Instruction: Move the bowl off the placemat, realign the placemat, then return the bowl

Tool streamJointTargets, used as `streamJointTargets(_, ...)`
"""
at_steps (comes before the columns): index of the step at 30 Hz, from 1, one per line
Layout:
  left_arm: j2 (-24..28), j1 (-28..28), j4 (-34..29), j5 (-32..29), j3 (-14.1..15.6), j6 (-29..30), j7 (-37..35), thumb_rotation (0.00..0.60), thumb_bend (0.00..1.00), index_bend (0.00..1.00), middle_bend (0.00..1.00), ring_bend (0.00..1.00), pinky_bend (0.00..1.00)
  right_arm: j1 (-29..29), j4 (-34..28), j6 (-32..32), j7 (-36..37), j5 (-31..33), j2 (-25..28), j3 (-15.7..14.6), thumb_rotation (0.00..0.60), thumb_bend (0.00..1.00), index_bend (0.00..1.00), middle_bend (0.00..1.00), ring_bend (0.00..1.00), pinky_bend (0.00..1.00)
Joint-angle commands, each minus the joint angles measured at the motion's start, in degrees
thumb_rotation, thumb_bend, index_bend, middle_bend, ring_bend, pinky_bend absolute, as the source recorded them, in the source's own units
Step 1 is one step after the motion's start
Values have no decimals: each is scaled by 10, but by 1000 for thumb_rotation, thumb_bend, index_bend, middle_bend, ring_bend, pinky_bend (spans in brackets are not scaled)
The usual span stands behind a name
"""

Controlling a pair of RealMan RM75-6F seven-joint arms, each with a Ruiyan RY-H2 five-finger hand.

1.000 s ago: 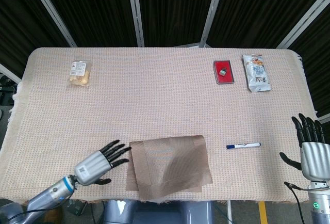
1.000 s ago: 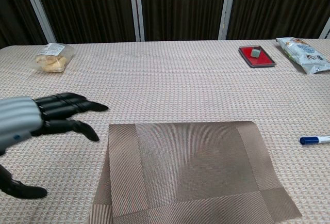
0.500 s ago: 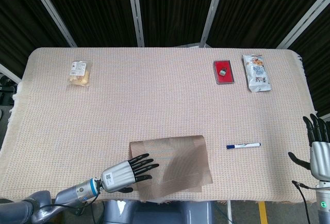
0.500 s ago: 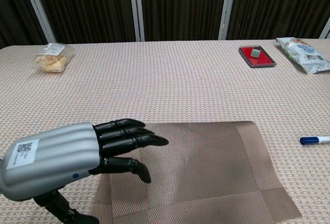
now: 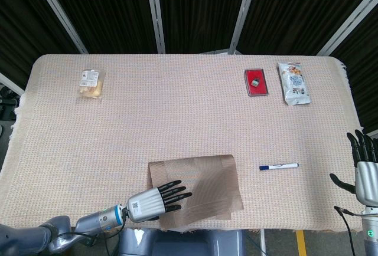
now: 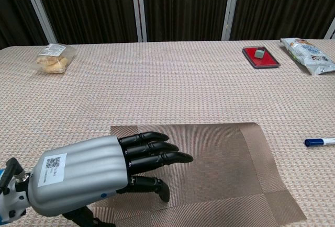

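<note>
1. Since half a second ago: left hand [image 5: 155,200] farther in over the placemat [image 5: 204,180], dark fingers [image 6: 157,151] now above its left portion; right hand [image 5: 366,173] unchanged at the table's right edge.
2. Left hand: palm down, fingers stretched out and slightly apart, gripping nothing; whether touching the mat, cannot tell.
3. Right hand: level, fingers apart, thumb out to the side, holding nothing; seen only in the head view.
4. Placemat: brown, woven, folded over on the near edge of the cloth-covered table [image 5: 177,114], skewed against that edge.
5. No bowl to be seen in either view.
6. Elsewhere: blue-capped marker [image 5: 278,166] just right of the mat; red tray [image 5: 256,82] with a small block and a snack packet [image 5: 293,83] at far right; bagged pastry [image 5: 90,83] at far left.
</note>
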Motion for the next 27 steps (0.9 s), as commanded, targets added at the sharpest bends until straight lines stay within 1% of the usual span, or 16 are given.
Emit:
streamJointTargets(1, -6, -5, 5, -2, 3, 6, -2, 600, 166, 348, 0, 0, 0, 0, 0, -1, 0, 0, 0, 0, 600, 0, 0, 0, 0, 0)
streamJointTargets(4, -9, -8, 8, -5, 5, 14, -8, 600, 258, 376, 0, 0, 0, 0, 0, -1, 1, 0, 1, 0, 600, 0, 0, 0, 0, 0)
streamJointTargets(7, -11, -9, 8, -11, 6, 23, -16, 600, 321, 395, 0, 0, 0, 0, -1, 0, 0, -1, 1, 0, 600, 0, 0, 0, 0, 0)
streamJointTargets(9, -12, -10, 8, -14, 7, 26, -18, 600, 353, 400, 0, 0, 0, 0, -2, 0, 0, -2, 1, -1, 600, 0, 0, 0, 0, 0)
streamJointTargets(11, -12, -10, 5, -22, 8, 28, -24, 600, 360, 413, 0, 0, 0, 1, -2, -1, -1, -2, 1, -2, 600, 0, 0, 0, 0, 0)
streamJointTargets(12, -13, -10, 3, -25, 8, 28, -27, 600, 359, 431, 0, 0, 0, 1, -3, -2, -2, -2, 1, -2, 600, 0, 0, 0, 0, 0)
streamJointTargets(15, -16, -6, -11, -52, 3, 23, -45, 600, 367, 549, 0, 0, 0, 2, -3, -2, -3, -2, 0, -2, 600, 0, 0, 0, 0, 0)
streamJointTargets(17, -19, -4, -24, -74, -5, 18, -57, 600, 388, 582, 0, 0, 0, 2, -3, -2, -4, -3, 0, -2, 600, 0, 0, 0, 0, 0)
streamJointTargets(21, -29, -5, -47, -120, -32, 4, -74, 600, 414, 600, 0, 0, 0, 2, -4, -3, -5, -3, 0, -2, 600, 0, 0, 0, 0, 0)
streamJointTargets(23, -33, -10, -71, -158, -59, -13, -92, 600, 414, 601, 0, 0, 0, 2, -3, -2, -8, -4, -5, -3, 600, 0, 0, 0, 0, 0)
streamJointTargets(24, -33, -12, -80, -170, -67, -19, -94, 600, 415, 601, 0, 0, 0, 2, -2, -2, -9, -4, -5, -3, 600, 0, 0, 0, 0, 0)
streamJointTargets(27, -34, -23, -109, -225, -117, -38, -106, 600, 419, 602, 0, 0, 0, 2, -2, -3, -10, -3, -6, -3, 600, 0, 0, 0, 0, 0)
